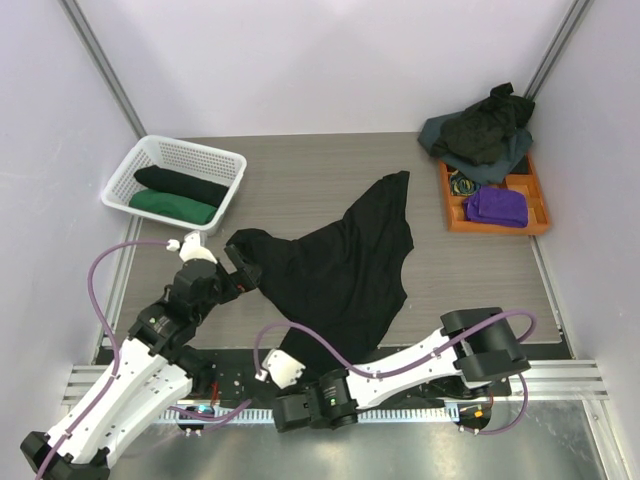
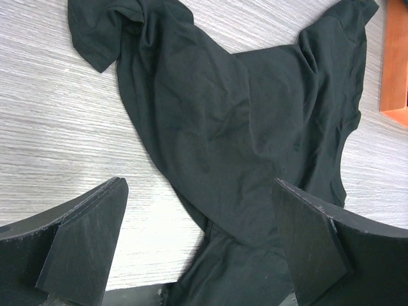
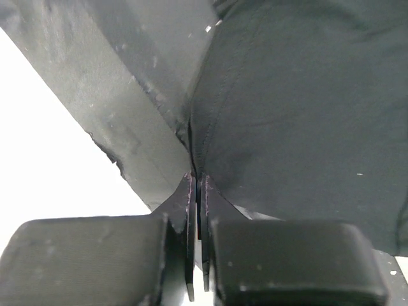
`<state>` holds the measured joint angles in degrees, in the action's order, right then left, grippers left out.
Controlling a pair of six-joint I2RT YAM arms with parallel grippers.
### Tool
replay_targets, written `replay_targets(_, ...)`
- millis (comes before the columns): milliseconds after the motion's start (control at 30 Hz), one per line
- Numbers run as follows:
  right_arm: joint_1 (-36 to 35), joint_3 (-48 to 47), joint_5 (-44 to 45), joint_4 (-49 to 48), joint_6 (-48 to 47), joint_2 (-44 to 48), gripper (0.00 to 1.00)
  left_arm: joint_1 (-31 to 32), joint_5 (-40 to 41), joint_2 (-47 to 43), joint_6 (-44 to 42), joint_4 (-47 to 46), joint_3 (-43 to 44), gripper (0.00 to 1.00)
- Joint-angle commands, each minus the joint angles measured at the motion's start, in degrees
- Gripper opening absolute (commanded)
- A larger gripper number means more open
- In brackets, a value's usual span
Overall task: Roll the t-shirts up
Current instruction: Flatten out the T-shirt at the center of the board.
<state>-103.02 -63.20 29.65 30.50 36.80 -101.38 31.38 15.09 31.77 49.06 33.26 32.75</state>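
A plain black t-shirt (image 1: 340, 270) lies spread and crumpled on the table's middle. My left gripper (image 1: 241, 266) hovers open over its left sleeve; in the left wrist view the shirt (image 2: 242, 121) runs between the wide-apart fingers (image 2: 89, 229) of that gripper (image 2: 199, 185). My right gripper (image 1: 284, 354) is at the shirt's near hem. In the right wrist view this gripper (image 3: 196, 177) is shut, with a fold of black cloth (image 3: 299, 95) pinched at its tips. Further t-shirts (image 1: 482, 132), black on slate grey, are piled at the back right.
A white basket (image 1: 200, 152) at the back left holds a rolled black shirt (image 1: 182, 185) and a rolled green one (image 1: 172, 207). An orange tray (image 1: 541, 205) with a purple cloth (image 1: 497, 207) sits at the right, partly under the pile.
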Motion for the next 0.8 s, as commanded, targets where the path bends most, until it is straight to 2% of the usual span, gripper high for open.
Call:
replay_targets(0,-0.2,-1.5,7.3,0.1,1.3,7.8,0.01,0.1,-0.5,0.7,-0.6,-2.0,-0.2,1.0)
replay_targets(133,3.7,-1.8,11.0,0.3,1.0,14.8,0.01,0.1,-1.2,1.5,-0.6,-2.5,-0.3,1.0)
replay_targets(367,23.0,-0.3,13.3,5.3,1.4,35.6,0.01,0.0,-1.9,1.5,-0.7,-2.1,-0.1,1.0)
replay_targets(400,28.0,-1.0,12.1,5.6,-0.8,38.3,0.01,0.0,-2.4,1.4,-0.9,-2.4,-0.1,0.99)
replay_targets(467,33.0,-2.4,11.7,6.8,-3.5,44.2,0.01,0.0,-3.8,1.1,-1.5,-4.0,-0.9,1.0)
replay_targets(633,44.6,-12.4,14.2,13.2,-9.8,47.1,0.03,0.1,-10.0,-0.1,-2.1,-10.9,-4.7,1.0)
replay_targets(767,47.6,-18.6,19.0,15.5,-12.4,45.8,0.02,0.0,-10.3,1.3,-1.9,-13.4,-6.4,1.0)
